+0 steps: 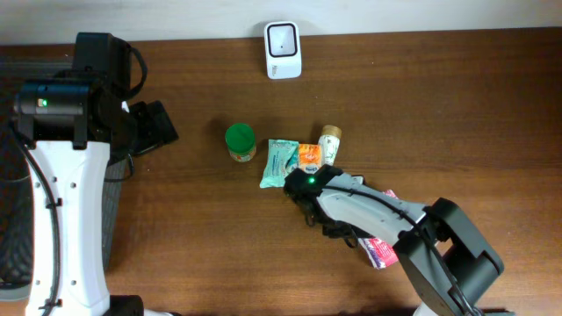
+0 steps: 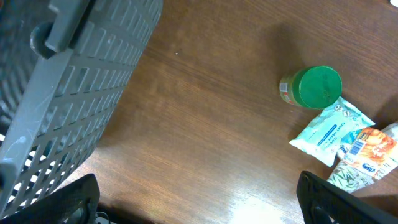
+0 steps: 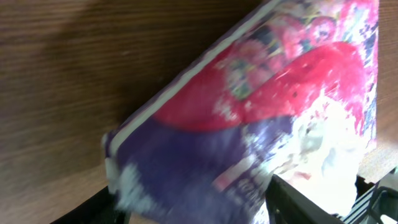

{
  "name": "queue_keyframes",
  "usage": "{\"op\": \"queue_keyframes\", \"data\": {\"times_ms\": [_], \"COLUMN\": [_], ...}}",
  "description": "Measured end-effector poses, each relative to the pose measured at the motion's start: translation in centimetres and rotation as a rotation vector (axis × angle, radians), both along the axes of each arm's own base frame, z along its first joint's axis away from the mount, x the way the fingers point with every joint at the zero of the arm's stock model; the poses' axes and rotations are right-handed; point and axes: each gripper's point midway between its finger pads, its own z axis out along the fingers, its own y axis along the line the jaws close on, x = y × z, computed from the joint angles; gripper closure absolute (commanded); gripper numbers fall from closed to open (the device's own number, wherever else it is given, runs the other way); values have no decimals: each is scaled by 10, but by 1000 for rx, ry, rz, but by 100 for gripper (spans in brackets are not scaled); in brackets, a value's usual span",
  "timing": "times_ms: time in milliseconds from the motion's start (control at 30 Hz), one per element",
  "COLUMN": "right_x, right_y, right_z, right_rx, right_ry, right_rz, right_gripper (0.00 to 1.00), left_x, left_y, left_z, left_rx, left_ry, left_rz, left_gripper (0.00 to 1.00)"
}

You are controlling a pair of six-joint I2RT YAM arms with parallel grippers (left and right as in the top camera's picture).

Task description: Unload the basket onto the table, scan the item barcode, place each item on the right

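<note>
Counter [image 1: 457, 105] is dark wood. Its far edge runs just behind the white scanner [image 1: 283, 50], which sits top centre. A grey slatted basket [image 2: 68, 93] takes up the left side, beside the left arm. Bare wood lies open across the back of the right half, and there is a clear strip between the scanner and the cluster at mid-counter. That cluster is a green-lidded jar [image 1: 240, 140], then a teal packet [image 1: 279, 163], an orange packet [image 1: 308, 156] and a tan-capped bottle [image 1: 330, 142]. The last three are touching or overlapping, and the jar stands just beside them. The left end effector [image 1: 156, 125] hangs near the basket, well apart from the cluster, fingers spread wide with nothing between them, only bare wood below. The right arm reaches in from the front right corner. The right end effector [image 1: 338, 230] is down low over the pink packet [image 1: 379, 252], which lies flat near the front edge, right of centre and well apart from the scanner. In the right wrist view the packet fills the frame, with a finger on either side of it at the bottom and the jaws partly apart. Cannot tell if they are actually clamping it or just straddling it.
</note>
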Motion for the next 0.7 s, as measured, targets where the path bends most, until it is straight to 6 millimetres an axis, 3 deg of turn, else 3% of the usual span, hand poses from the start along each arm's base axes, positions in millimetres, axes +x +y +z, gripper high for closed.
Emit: {"op": "queue_keyframes", "data": {"times_ms": [67,233,333,533,700], "right_x": [3,12,40,124,138], "right_y": [-8,-21,-12,26,7], "right_z": [0,3,22,101,122], "right_rx": [-6,13,123,631,1153], "right_ry": [-2,39,55,-22,-51], "right_rz": [-27,-47,-33,131,155], "right_gripper": [96,96,96,96,96], "left_x": [0,0,0,0,0], "left_y": [0,0,0,0,0], "left_z": [0,0,0,0,0], "left_rx": [0,0,0,0,0], "left_ry": [0,0,0,0,1], "left_rz": [0,0,0,0,0], "left_gripper": [1,1,1,1,1]}}
